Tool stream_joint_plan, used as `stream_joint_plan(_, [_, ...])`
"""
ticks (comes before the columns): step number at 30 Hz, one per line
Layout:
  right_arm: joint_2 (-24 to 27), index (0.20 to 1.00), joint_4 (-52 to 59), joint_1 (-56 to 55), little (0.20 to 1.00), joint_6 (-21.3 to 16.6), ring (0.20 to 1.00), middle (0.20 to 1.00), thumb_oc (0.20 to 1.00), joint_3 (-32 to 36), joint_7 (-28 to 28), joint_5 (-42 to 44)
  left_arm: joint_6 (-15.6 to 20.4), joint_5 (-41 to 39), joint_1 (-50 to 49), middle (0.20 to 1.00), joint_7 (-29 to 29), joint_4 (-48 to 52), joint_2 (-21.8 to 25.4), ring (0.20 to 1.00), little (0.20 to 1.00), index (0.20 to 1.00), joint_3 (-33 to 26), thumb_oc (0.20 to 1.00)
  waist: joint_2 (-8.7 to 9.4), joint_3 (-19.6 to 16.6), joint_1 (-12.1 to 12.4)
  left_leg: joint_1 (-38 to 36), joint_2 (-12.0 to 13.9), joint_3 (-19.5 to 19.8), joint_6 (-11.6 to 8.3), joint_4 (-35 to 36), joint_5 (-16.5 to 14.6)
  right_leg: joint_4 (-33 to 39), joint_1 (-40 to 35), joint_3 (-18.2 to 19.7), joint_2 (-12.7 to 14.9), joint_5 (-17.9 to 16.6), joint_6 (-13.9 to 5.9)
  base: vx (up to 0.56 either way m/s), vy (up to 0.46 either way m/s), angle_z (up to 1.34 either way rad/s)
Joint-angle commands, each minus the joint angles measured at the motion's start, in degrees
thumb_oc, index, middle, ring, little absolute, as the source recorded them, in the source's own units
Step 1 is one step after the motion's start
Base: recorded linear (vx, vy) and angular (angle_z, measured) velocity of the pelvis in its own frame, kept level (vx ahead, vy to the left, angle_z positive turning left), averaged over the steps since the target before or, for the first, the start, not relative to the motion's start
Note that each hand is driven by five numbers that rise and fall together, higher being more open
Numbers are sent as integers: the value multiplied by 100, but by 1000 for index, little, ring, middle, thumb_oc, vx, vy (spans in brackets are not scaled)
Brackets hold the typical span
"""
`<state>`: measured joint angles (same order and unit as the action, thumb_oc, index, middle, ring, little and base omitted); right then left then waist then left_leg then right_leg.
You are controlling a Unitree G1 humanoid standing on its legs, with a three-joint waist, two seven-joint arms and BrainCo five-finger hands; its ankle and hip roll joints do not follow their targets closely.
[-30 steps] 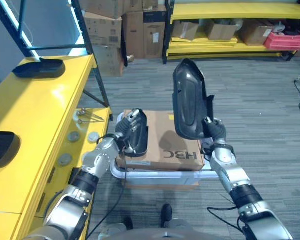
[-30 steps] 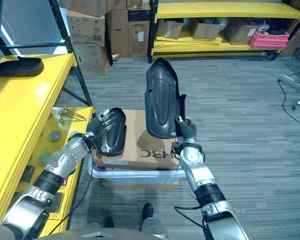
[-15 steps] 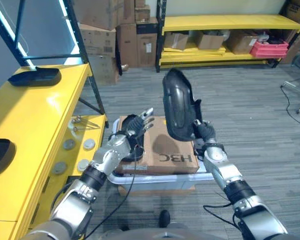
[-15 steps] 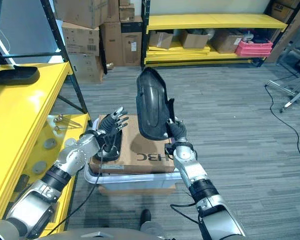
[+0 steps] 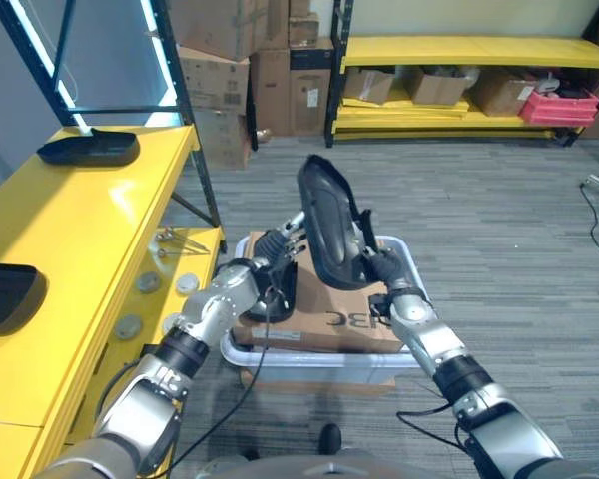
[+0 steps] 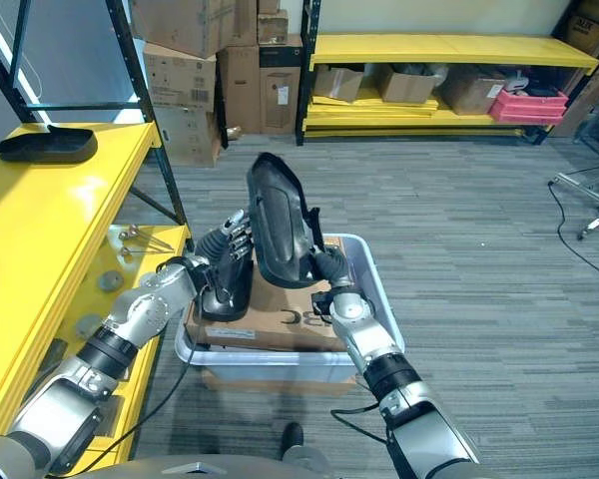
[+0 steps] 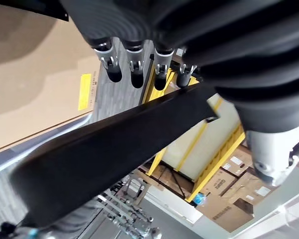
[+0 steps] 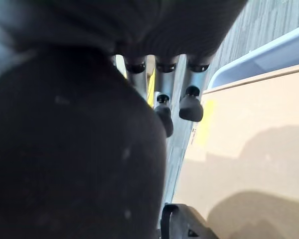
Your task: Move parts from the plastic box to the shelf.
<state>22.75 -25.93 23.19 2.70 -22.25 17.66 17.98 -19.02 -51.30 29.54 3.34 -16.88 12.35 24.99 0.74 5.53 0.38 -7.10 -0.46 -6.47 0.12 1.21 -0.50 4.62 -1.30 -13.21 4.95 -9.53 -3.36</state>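
Right hand (image 6: 328, 282) clasping black part (image 6: 280, 232)

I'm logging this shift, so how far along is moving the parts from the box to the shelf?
Done: two black moulded parts lie on the yellow shelf. In hand: the right hand holds a large black shell part aloft. Left: a smaller black part on the cardboard sheet in the pale plastic box, by the open left hand.

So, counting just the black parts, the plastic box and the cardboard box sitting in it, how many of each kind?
Black parts: 4
Plastic box: 1
Cardboard box: 1
Total: 6
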Motion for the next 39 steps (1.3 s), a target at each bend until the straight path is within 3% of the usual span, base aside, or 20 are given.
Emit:
stream_joint_plan(1, [11,200,-7,743,200,-372,200,200,200,60,2,-154,-15,291,595,1000,-208,-324,-284,1000,1000,1000,238,1000,-102,-287,153,207,380,96,-275,83,132,-387,-444,-1,458,681,-729,0,0,0])
stream_joint_plan(6, [-89,200,-83,955,200,-208,200,200,200,-142,-9,-271,-253,651,683,1000,-377,-366,-374,1000,1000,1000,583,1000,-101,-278,187,194,367,107,-261,80,121,-391,-460,-13,465,679,-739,0,0,0])
stream_joint_plan(16, [-262,200,-263,1145,200,-73,200,200,200,-464,-163,-459,-108,575,736,1000,-445,-310,-537,1000,1000,1000,878,1000,-82,-301,222,183,358,134,-255,86,121,-406,-469,-12,468,683,-737,0,0,0])
stream_joint_plan(21, [-316,200,-304,1115,200,-20,200,200,200,-604,-343,-663,-29,940,722,1000,-425,-278,-533,1000,1000,1000,968,1000,-69,-300,219,172,361,123,-256,91,121,-418,-477,-5,458,701,-733,0,0,0])
stream_joint_plan(23, [-311,200,-324,1079,200,-25,200,200,200,-662,-444,-656,48,1208,691,1000,-705,-351,-488,1000,1000,1000,1026,1000,-60,-315,223,166,359,130,-252,97,122,-421,-481,-4,455,706,-733,0,0,0])
stream_joint_plan(24, [-320,200,-341,1069,200,-32,200,200,200,-681,-449,-595,0,1300,680,774,-808,-345,-476,774,774,774,1060,774,-61,-317,223,167,362,127,-254,96,121,-421,-481,-5,456,710,-731,0,0,0])
stream_joint_plan(25, [-330,200,-360,1061,200,-44,200,200,200,-696,-451,-553,32,1236,669,200,-867,-371,-472,200,200,200,1121,200,-60,-318,221,168,360,130,-255,95,120,-428,-476,-3,457,707,-736,0,0,0])
stream_joint_plan(32, [-589,200,-419,1007,200,-49,200,200,200,-867,-368,-445,-98,836,670,200,-657,-292,-588,200,200,200,1425,200,-79,-304,179,153,374,116,-249,82,114,-466,-461,23,466,723,-739,0,0,0])
stream_joint_plan(39, [-778,200,-480,1070,200,-51,200,200,200,-907,-238,-248,68,711,689,200,-645,-349,-687,200,200,200,1394,200,-90,-307,207,137,368,130,-254,90,113,-451,-488,11,470,724,-734,0,0,0])
